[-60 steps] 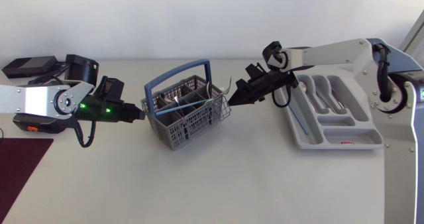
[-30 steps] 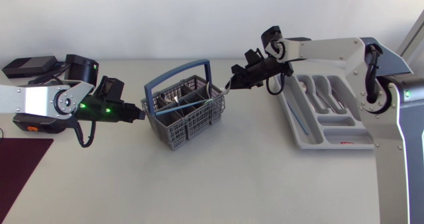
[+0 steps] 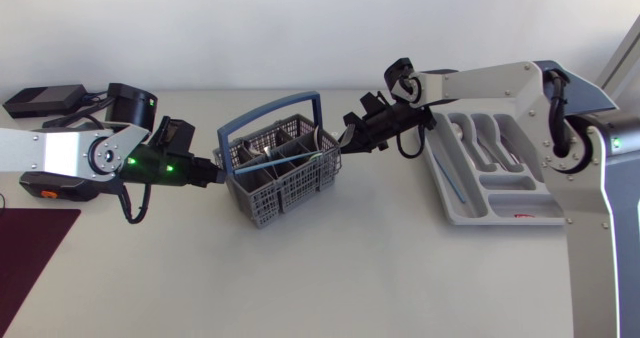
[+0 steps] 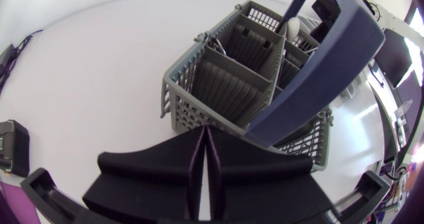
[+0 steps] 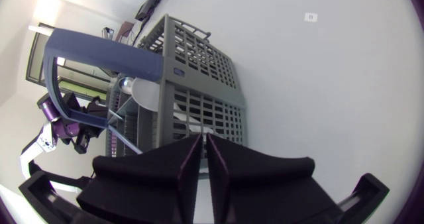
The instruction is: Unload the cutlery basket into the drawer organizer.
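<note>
The job looked partly done: a few pieces (image 3: 478,138) lay in the drawer organizer (image 3: 530,216), well apart from the cutlery basket (image 3: 285,190), where several utensils (image 3: 268,156) still stood. The left gripper (image 3: 214,172) sat at the basket's left wall and the right gripper (image 3: 345,146) at its right rim (the left with fingers pressed together, nothing visibly between them; the right holding a utensil at its fingertips). Most of the unloading probably remained.

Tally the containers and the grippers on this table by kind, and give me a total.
Grey slatted plastic cutlery basket with a blue handle: 1
Light grey plastic drawer organizer: 1
Matte black wedge-fingered grippers: 2, the left gripper and the right gripper
Total: 4
</note>
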### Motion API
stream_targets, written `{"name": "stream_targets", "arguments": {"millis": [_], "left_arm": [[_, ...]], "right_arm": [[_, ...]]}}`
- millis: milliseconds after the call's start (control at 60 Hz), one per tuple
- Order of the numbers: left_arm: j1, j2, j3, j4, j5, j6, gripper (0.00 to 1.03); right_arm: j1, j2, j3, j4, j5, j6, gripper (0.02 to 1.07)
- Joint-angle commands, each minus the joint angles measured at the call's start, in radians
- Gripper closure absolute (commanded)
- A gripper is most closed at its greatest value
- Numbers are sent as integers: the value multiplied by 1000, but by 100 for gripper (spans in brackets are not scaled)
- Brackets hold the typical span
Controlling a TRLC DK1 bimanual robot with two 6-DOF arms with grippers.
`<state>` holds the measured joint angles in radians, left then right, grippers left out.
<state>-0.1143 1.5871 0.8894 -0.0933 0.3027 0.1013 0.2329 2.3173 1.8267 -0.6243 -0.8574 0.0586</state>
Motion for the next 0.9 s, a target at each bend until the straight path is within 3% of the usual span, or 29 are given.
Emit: {"name": "stream_targets", "arguments": {"millis": [0,400,883], "left_arm": [[-7,24,19,6,7,-17,99],[-12,24,17,6,7,-14,99],[-133,77,82,-6,-5,-23,99]], "right_arm": [[6,-67,-98,-2,-25,-37,94],[40,-323,-457,101,-51,-40,94],[32,-544,-735,193,-34,-36,94]]}}
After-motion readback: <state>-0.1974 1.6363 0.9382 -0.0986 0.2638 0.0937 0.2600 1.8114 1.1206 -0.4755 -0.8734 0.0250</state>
